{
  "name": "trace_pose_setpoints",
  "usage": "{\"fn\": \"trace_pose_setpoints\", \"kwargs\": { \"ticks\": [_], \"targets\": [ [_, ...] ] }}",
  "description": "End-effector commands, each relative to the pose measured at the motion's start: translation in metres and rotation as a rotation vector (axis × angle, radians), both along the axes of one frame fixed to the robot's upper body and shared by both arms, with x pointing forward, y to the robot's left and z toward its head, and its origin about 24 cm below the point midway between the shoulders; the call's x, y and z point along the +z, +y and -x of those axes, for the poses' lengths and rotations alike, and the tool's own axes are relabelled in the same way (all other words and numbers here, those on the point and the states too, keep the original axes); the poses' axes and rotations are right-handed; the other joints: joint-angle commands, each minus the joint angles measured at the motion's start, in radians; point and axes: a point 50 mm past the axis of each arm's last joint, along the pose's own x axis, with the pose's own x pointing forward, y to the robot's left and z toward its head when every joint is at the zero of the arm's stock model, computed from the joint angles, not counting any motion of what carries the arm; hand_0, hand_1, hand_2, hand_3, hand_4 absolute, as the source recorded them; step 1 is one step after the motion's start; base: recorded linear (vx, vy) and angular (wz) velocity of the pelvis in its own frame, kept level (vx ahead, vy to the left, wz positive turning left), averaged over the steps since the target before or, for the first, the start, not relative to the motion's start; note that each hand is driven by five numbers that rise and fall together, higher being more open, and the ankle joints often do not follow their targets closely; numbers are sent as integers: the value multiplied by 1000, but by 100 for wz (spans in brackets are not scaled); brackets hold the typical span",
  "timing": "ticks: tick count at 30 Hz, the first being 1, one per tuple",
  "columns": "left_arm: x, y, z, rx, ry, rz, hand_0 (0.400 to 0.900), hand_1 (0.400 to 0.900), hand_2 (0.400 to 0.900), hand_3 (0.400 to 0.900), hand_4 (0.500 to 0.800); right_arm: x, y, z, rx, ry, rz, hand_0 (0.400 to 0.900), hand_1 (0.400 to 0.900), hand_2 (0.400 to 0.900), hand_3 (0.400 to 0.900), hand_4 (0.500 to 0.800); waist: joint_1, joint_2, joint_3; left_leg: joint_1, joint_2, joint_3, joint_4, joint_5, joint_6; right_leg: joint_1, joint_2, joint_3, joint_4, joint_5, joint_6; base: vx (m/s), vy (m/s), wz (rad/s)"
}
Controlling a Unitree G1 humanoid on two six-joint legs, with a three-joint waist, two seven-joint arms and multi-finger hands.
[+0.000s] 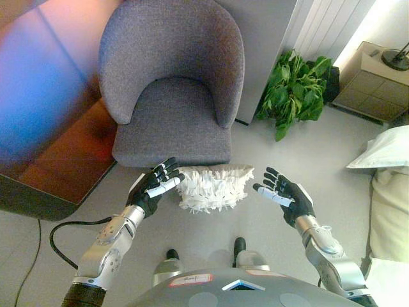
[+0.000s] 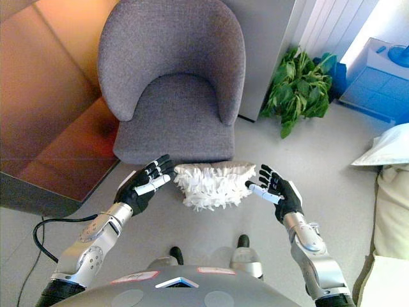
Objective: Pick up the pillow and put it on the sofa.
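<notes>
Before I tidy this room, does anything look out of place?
Yes: the white shaggy pillow lies on the pale floor before the grey upholstered armchair, between the left hand and right hand, both open.

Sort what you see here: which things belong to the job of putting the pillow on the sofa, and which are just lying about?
Job: white shaggy pillow; grey sofa; left hand; right hand.

Lying about: potted plant; low cabinet; white cushion.
</notes>
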Motion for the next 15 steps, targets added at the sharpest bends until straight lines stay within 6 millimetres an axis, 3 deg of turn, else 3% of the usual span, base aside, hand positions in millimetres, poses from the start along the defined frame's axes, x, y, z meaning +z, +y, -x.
{"fn": "trace_pose_setpoints", "kwargs": {
  "ticks": [1, 7, 11, 15],
  "targets": [
    [48, 6, -24, -1, -267, 26, 900, 900, 900, 900, 800, 42, -6, -25, 26, -246, 48, 900, 900, 900, 900, 800, -5, -20, 0, 28, 4, 13, 4, -38, 40, 38, 39, 21, 0, -60, 15, -1, -84, 0],
    [50, 10, -24, 20, -284, 24, 900, 900, 900, 900, 800, 44, -8, -27, 38, -258, 53, 900, 900, 900, 900, 800, -4, -25, 20, 14, 29, 1, 24, -25, 28, 27, 58, 35, 7, -68, -3, -14, -107, -2],
    [55, 14, -23, 45, -306, 36, 900, 900, 900, 900, 800, 48, -11, -29, 53, -271, 58, 900, 900, 900, 900, 800, 4, -44, 48, -34, 66, -30, 153, -25, 5, 17, 67, 49, 27, -69, -26, -28, -139, -3],
    [55, 15, -19, 60, -317, 46, 900, 900, 900, 900, 800, 50, -17, -30, 71, -283, 71, 900, 900, 900, 900, 800, 20, -68, 92, -175, 127, -106, 469, 94, -31, 9, 79, 66, 54, -69, -73, -17, -149, -12]
  ]
}}
